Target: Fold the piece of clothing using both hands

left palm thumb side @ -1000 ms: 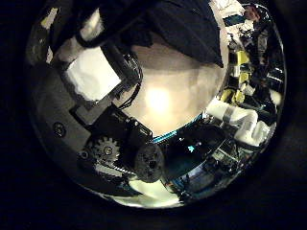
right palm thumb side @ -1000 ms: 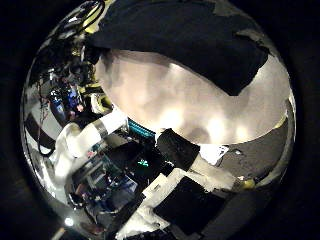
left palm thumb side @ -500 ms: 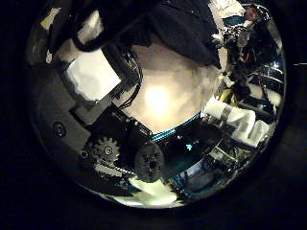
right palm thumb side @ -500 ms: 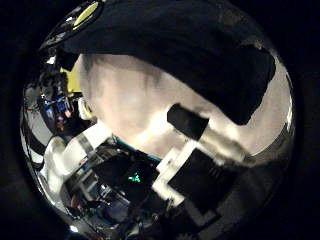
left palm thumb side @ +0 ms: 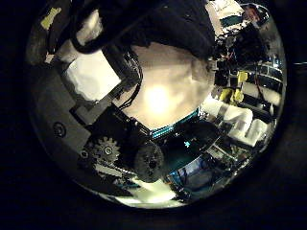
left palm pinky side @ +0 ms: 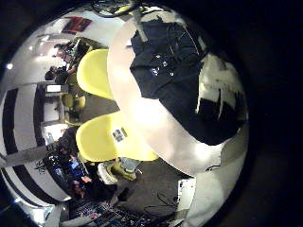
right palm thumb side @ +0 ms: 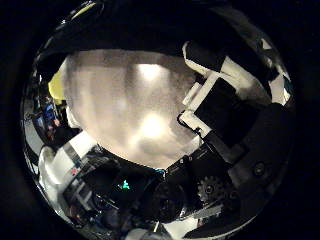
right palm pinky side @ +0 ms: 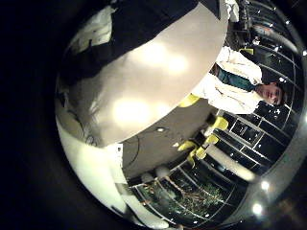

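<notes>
Mostly hidden | dark garment (left palm pinky side: 180,80) on table (left palm pinky side: 156,128), partly cut off | both hands' grip unclear

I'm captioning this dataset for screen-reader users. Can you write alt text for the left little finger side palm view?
A dark piece of clothing lies spread on a round pale table, seen from above by the camera on the left hand's palm. A black and white robot hand rests over the garment near the table's edge. Two yellow chairs stand beside the table.

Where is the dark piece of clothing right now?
The dark clothing lies spread on the round pale table, best seen in the left little finger side view, next to two yellow chairs.
</notes>
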### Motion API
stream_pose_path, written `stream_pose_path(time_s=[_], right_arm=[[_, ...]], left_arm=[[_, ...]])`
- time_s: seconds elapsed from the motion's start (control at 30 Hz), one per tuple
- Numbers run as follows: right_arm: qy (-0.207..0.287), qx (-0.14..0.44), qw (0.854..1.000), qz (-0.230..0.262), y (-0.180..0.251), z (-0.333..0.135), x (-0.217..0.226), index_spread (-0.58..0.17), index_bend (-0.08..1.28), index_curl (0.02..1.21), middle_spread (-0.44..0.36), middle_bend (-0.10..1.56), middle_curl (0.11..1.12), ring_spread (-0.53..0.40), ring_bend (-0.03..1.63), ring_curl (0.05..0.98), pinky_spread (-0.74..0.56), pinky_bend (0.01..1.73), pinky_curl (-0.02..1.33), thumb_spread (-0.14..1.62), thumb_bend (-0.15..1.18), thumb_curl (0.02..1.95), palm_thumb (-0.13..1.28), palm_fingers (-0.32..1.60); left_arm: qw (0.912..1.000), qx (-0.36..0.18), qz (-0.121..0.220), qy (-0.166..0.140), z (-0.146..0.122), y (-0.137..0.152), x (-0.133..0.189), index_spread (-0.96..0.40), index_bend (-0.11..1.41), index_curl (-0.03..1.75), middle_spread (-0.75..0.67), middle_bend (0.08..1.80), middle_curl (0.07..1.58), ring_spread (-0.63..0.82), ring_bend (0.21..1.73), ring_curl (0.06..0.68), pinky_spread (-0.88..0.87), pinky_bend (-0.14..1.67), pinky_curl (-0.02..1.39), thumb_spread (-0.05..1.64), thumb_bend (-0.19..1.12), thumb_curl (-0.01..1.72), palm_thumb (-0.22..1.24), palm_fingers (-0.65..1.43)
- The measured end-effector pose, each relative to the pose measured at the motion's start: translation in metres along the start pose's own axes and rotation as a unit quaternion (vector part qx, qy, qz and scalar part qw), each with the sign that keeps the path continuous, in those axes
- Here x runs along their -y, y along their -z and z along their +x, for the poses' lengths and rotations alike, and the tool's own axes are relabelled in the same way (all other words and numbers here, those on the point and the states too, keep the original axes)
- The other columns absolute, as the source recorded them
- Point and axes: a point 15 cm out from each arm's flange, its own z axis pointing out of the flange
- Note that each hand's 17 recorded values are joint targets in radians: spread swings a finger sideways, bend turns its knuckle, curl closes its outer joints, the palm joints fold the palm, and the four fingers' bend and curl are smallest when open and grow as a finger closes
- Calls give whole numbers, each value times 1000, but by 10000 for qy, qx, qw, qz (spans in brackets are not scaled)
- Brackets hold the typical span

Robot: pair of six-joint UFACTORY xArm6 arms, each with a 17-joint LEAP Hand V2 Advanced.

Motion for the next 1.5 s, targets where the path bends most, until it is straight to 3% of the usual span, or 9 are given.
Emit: stream_pose_path(time_s=[0.33, 0.7, 0.9, 1.23, 1.3, 1.37, 1.5], right_arm=[[-150, 304, 9969, 716, 61, 21, -38, -340, 1051, 900, -208, 1221, 936, -273, 1349, 778, -212, 1308, 799, 1092, 35, 637, 1015, 996], [-308, 419, 9870, 1521, 157, 40, -48, -309, 1090, 924, -190, 1260, 939, -262, 1365, 817, -185, 1272, 932, 1095, -4, 713, 1027, 984], [-301, 430, 9905, 1274, 163, 44, -13, -300, 1093, 927, -184, 1264, 934, -258, 1362, 829, -180, 1250, 989, 1087, -9, 748, 1012, 986], [-518, 508, 9955, 613, 142, 80, 85, -293, 1090, 929, -179, 1271, 925, -257, 1352, 842, -179, 1211, 1069, 1080, -9, 795, 993, 989], [-593, 535, 9951, 590, 144, 88, 89, -292, 1090, 929, -178, 1272, 924, -258, 1350, 845, -180, 1197, 1087, 1079, -9, 805, 990, 988], [-591, 548, 9951, 564, 144, 93, 88, -291, 1091, 930, -178, 1271, 923, -258, 1349, 847, -182, 1189, 1100, 1078, -8, 812, 989, 987], [-544, 527, 9956, 554, 144, 94, 87, -291, 1092, 930, -179, 1267, 924, -258, 1348, 851, -184, 1176, 1122, 1078, -8, 824, 987, 986]], left_arm=[[9998, -90, -86, -180, 1, 19, -43, -645, 171, 1555, -704, 765, 1208, -473, 1346, 498, -625, 1180, 615, 1092, -15, 559, 827, 1049], [9997, -179, -43, -177, -8, 76, -65, -605, 175, 1579, -723, 755, 1212, -473, 1336, 500, -628, 1167, 616, 1088, -17, 558, 814, 1062], [9998, -153, -78, -65, -21, 82, -25, -584, 174, 1589, -731, 752, 1211, -472, 1335, 502, -629, 1164, 618, 1085, -16, 558, 813, 1063], [9994, -106, 101, 322, -55, 72, 113, -551, 171, 1602, -742, 746, 1215, -476, 1327, 501, -621, 1164, 625, 1089, -21, 557, 804, 1041], [9991, -236, -55, 352, -55, 71, 112, -544, 170, 1598, -741, 751, 1212, -483, 1296, 498, -623, 1132, 623, 1099, -43, 540, 743, 960], [9983, -467, -201, 280, -46, 63, 103, -533, 174, 1584, -738, 764, 1205, -485, 1258, 495, -621, 1086, 628, 1102, -82, 494, 592, 842], [9957, -873, -223, 225, -25, 54, 73, -515, 197, 1544, -723, 775, 1183, -489, 1172, 476, -622, 996, 625, 1116, -51, 434, 448, 682]])
